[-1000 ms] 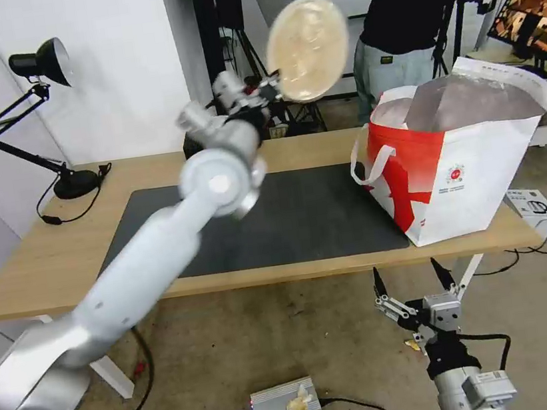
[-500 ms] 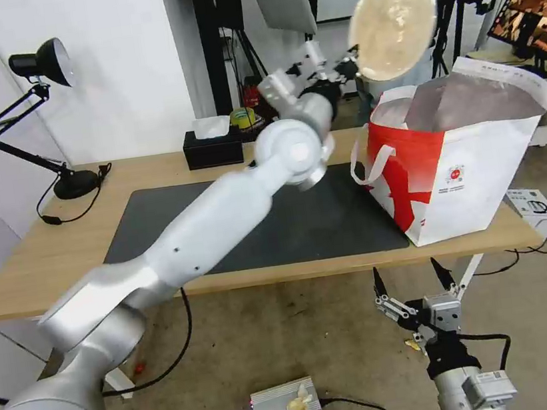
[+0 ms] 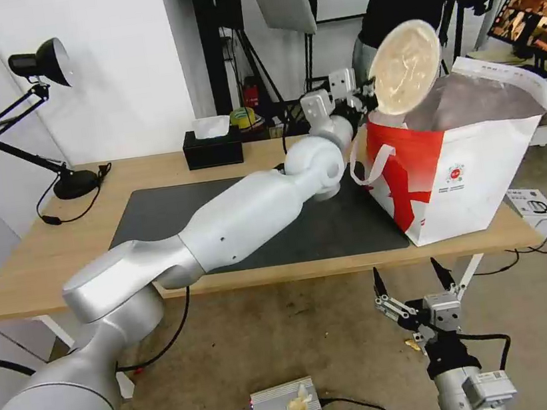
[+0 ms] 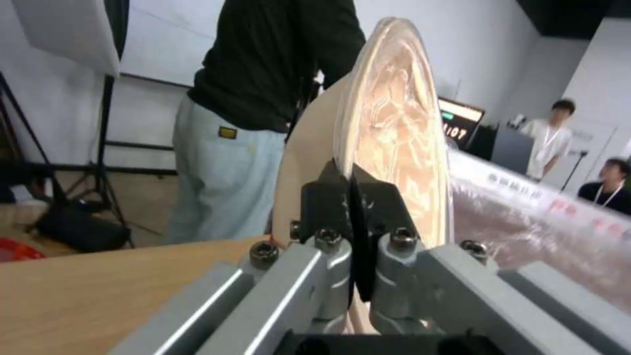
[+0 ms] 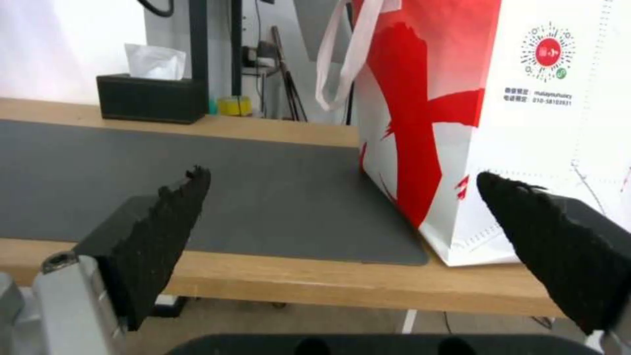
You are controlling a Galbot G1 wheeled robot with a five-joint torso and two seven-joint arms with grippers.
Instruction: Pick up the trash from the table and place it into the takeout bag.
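The left pincer [image 3: 366, 93] is clamped on the rim of the round beige lidded bowl [image 3: 405, 66], holding it tilted on edge just above the near-left rim of the takeout bag [image 3: 477, 171], which stands on the surface [image 3: 39, 263]. The right pincer [image 3: 410, 281] is held in front of the surface edge, near the bag, its jaws spread wide and holding nothing.

Takeout bag [image 3: 476, 165]: inside hidden behind its front wall, contents can't tell. Beige bowl [image 3: 405, 66]: lower edge visible in front of bag rim, center-right of head view. Left arm cut off at lower-left edge. Bag top cropped in right wrist view.
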